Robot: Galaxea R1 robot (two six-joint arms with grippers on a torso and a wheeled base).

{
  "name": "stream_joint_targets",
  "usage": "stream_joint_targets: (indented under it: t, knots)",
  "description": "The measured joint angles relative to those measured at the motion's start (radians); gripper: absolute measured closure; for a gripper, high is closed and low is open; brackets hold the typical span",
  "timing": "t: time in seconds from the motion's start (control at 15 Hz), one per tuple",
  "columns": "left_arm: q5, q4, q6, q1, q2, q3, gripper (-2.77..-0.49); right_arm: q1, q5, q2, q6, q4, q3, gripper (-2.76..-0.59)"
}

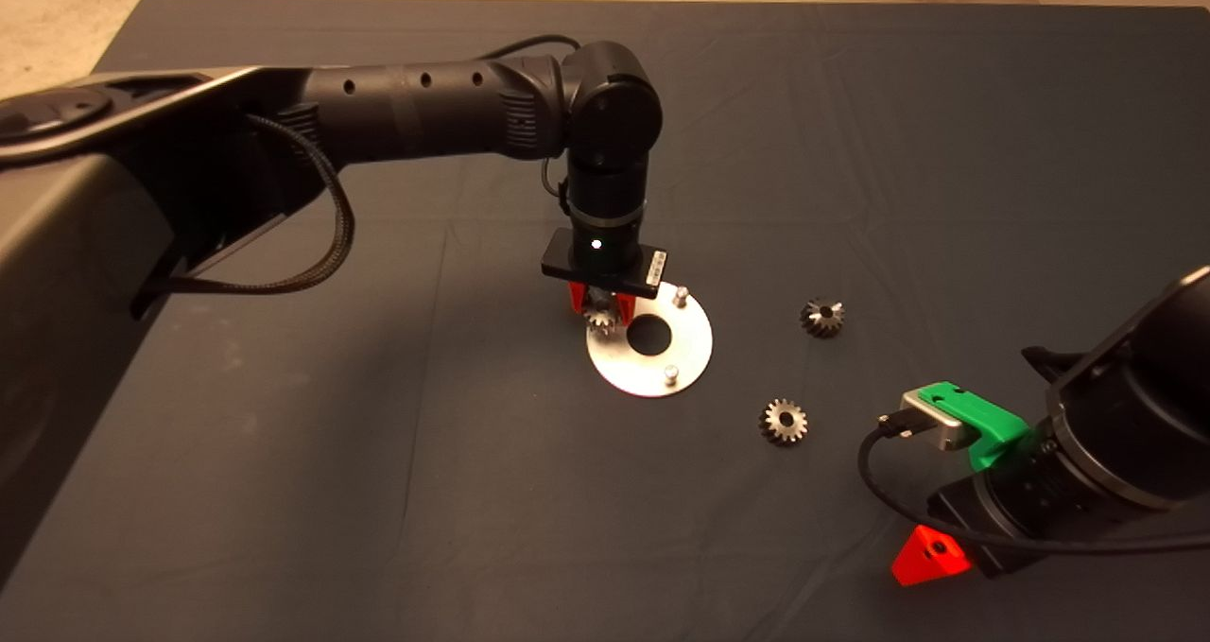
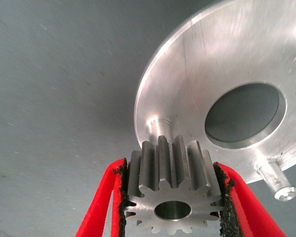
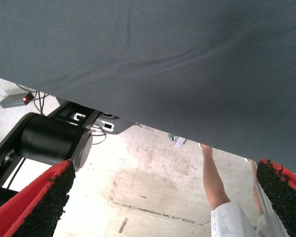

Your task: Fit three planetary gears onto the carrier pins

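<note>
Left gripper [image 2: 170, 197] clenched on one planetary gear [image 2: 172, 190]: both black pads [image 2: 119, 197] press against the teeth on opposite flanks, bore facing the wrist camera. In the head view the same gripper [image 1: 602, 313] hangs vertically from the left arm [image 1: 425, 112] over the carrier disc [image 1: 690, 354], at the disc's 10 o'clock edge, with the held gear [image 1: 599, 319] just visible between the red fingers.

Directly beyond the held gear in the left wrist view stands one carrier pin [image 2: 160, 127]; whether gear and pin touch cannot be told. A second pin [image 2: 277, 180] stands bare on the disc [image 2: 187, 74], past the centre hole [image 2: 244, 114].

Head view, clock positions taken from the disc's centre hole [image 1: 649, 336]: bare pin [image 1: 679, 294] at 1 o'clock, bare pin [image 1: 670, 373] at 5 o'clock. Two more planetary gears lie loose on the dark mat [image 1: 284, 453], well apart from the disc: one [image 1: 822, 318] at 3 o'clock, the other [image 1: 783, 422] at 4 o'clock.

Right gripper [image 3: 163, 202] idle at the lower right of the head view, fingers spread wide, holding nothing. Its wrist view shows the mat edge, bare floor and a person's leg [image 3: 214, 182].
</note>
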Motion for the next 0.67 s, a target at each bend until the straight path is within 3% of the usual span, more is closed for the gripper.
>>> stream_joint_targets:
  t: [0.67]
  knots:
    - [0.001, 0.000, 0.000, 0.001, 0.003, -0.010, -0.90, 0.000, 0.000, 0.000, 0.000, 0.000, 0.000, -2.73]
